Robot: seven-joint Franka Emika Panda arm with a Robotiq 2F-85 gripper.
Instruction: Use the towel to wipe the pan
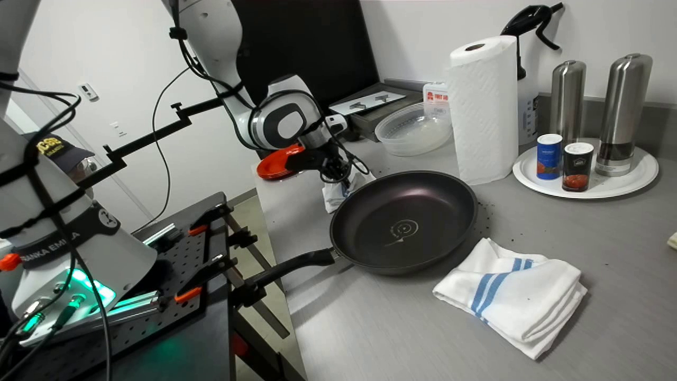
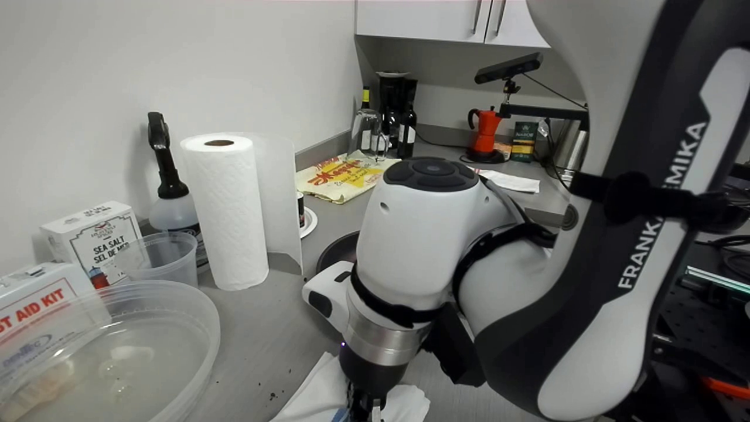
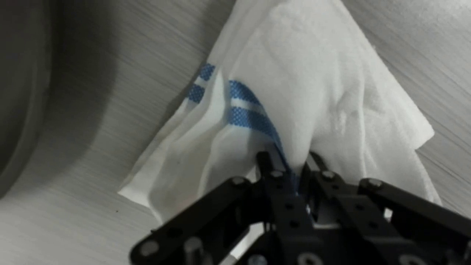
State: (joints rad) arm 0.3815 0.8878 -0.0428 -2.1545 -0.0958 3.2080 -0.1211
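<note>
- counter (image 1: 381, 333), grey: dark specks (image 1: 487, 214) near the pan (image 1: 404, 227)
- pan: handle (image 1: 296, 264) jutting past the robot-side edge
- towel (image 3: 301, 73), white, blue-striped: on the counter, just beside the pan
- gripper (image 3: 290, 163): pinching a fold of the towel
- folded towel (image 1: 513, 296): on the pan's opposite side
- paper roll (image 1: 484, 116), plate (image 1: 646, 161) bearing steel mills (image 1: 624, 111): toward the wall edge
- white wall (image 1: 418, 32); overhead cabinets (image 2: 419, 20)
</note>
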